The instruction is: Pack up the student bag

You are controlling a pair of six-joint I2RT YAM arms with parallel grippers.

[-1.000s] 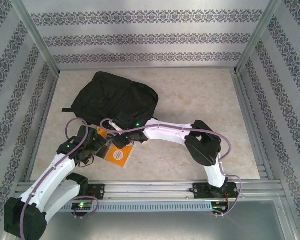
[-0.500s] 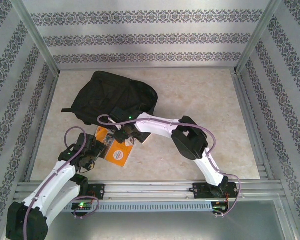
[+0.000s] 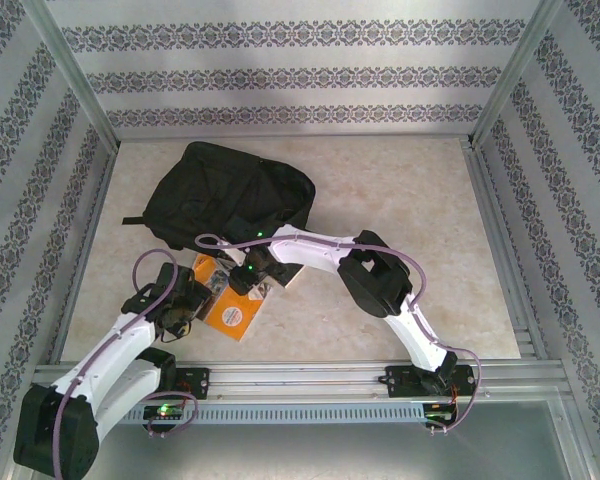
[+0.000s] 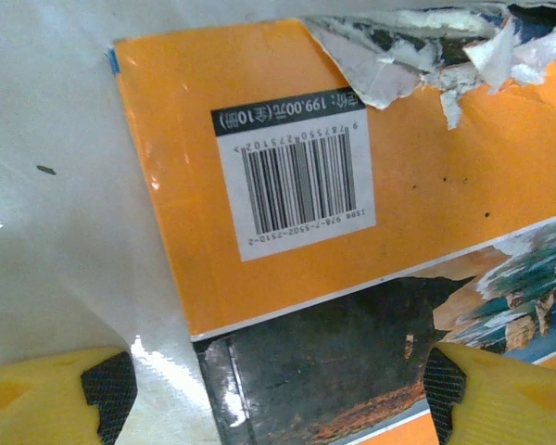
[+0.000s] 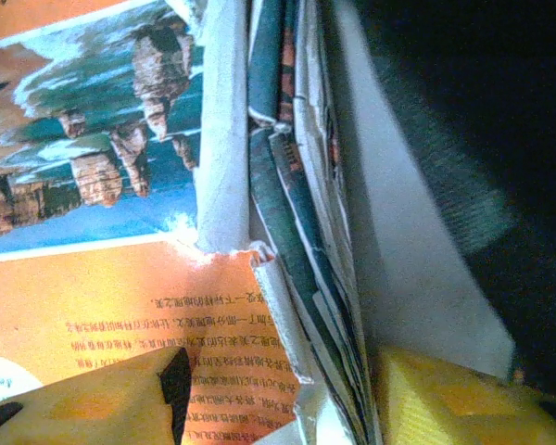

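Top external view, black student bag [image 3: 228, 195], soft, rumpled, lying flat

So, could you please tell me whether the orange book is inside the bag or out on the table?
Out: the orange book lies on the table in front of the black bag, its cover showing.

The student bag [image 3: 230, 195] lies at the tabletop's [image 3: 400, 190] rear left. The book [image 3: 232, 308] lies flat just before it, nearer the front edge.
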